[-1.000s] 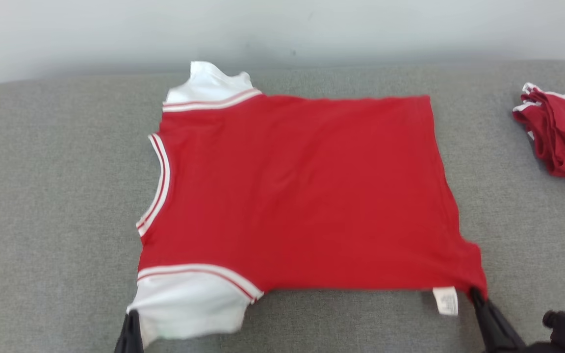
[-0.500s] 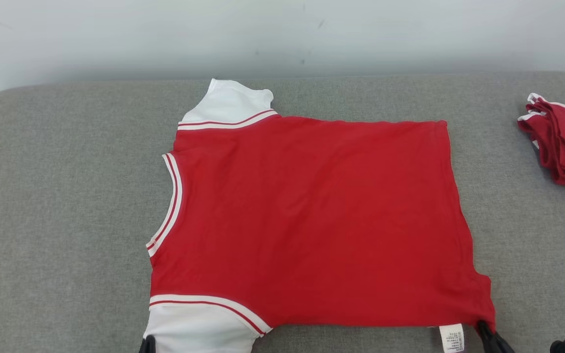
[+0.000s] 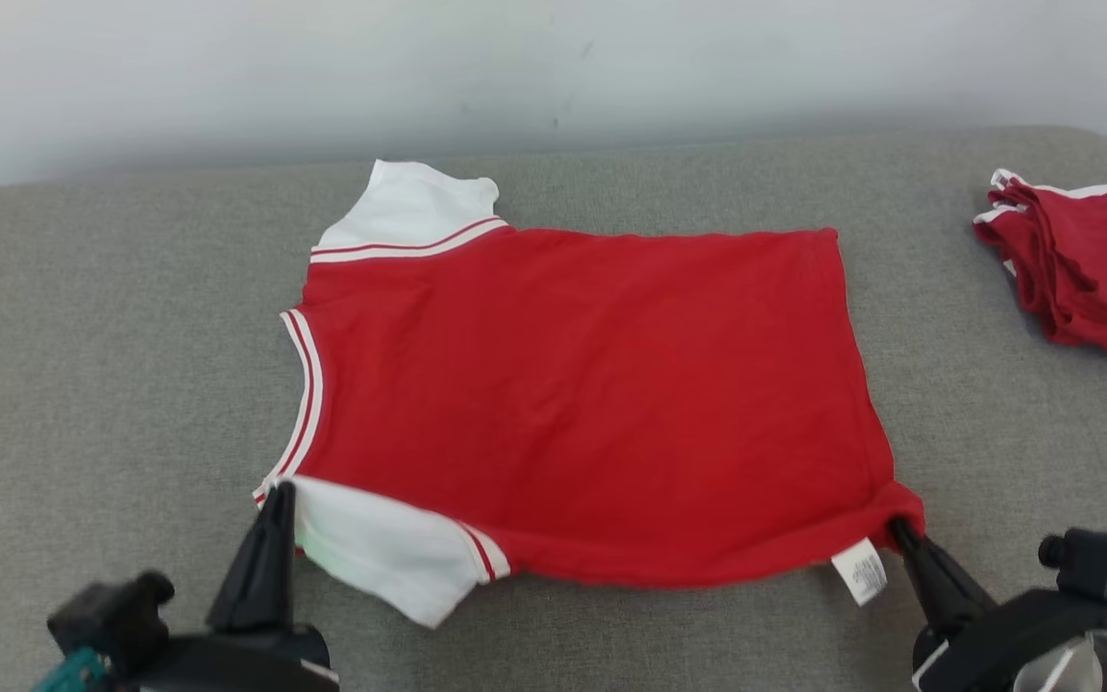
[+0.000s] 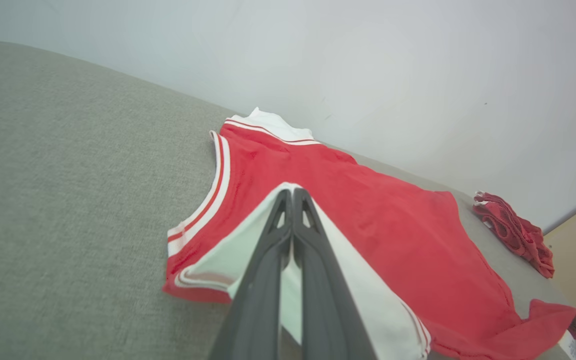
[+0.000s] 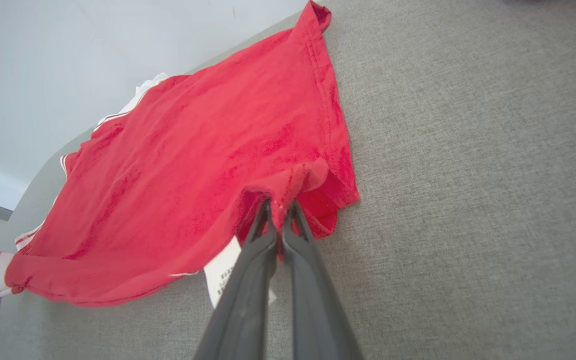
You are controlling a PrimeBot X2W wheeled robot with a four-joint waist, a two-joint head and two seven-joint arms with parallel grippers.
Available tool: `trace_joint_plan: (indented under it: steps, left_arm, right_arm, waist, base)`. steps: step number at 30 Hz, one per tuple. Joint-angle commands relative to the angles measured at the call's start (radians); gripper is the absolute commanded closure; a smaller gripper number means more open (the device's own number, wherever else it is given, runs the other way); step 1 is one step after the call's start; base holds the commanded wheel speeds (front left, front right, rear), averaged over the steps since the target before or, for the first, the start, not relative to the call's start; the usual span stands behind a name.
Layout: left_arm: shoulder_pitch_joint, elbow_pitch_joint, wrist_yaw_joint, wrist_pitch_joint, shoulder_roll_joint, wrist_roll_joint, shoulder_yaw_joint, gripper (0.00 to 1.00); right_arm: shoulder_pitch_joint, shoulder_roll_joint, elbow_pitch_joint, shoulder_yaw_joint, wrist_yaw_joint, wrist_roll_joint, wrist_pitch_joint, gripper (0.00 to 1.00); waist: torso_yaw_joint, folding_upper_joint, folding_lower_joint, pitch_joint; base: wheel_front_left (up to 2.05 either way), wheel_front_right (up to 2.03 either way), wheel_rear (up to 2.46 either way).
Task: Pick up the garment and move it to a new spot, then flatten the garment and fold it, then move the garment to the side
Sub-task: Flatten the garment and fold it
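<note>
– While both arms move by the near edge of the grey padded surface, where is the garment?
– It is spread across the middle of that surface. Its striped neckline faces the left edge and its hem faces the right. One white sleeve points at the far edge, close under the pale wall.
– And the other sleeve?
– The near sleeve sits at the garment's near left corner, and the left gripper has hold of it. Its two dark fingers are pressed together, with white cloth showing between them and on either side. The tip is at the sleeve's outer edge, just beside the neckline.
– What about the right gripper?
– Its jaws are closed too, on the near hem corner. In the right wrist view the red fabric bunches up around the fingertips. A white label hangs just beside them.
– Does the near side lie flat?
– Not quite. Between the two grips the near long edge curls up a little off the surface. The rest lies smooth, with only faint creases.
– Is anything else on the surface?
– A pile of red clothes with white trim lies toward the far right corner. It is well apart from the garment and touches neither gripper.
</note>
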Motion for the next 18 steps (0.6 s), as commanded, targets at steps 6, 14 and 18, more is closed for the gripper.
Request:
trace_joint_plan:
  steps: [6,14,18]
  left_arm:
    - [-0.198,0.144,-0.055,0.018,0.008,-0.029,0.023,1.0]
    - [-0.399,0.413,-0.112,-0.002,-0.011,-0.015,0.01,1.0]
    - [-0.451,0.508,-0.129,-0.031,-0.016,0.018,-0.007,0.0]
  right_arm:
    - [-0.135,0.0,0.066,-0.02,-0.003,0.025,0.06,1.0]
    - [-0.301,0.006,0.185,-0.001,-0.003,-0.004,0.079,0.76]
    - [-0.337,-0.005,0.23,0.022,-0.003,-0.021,0.045,0.0]
  waist:
    - [-0.008,0.0,0.0,0.047]
    - [-0.025,0.0,0.0,0.077]
    - [-0.02,0.0,0.0,0.076]
  base:
    - [0.0,0.0,0.0]
    - [0.0,0.0,0.0]
    - [0.0,0.0,0.0]
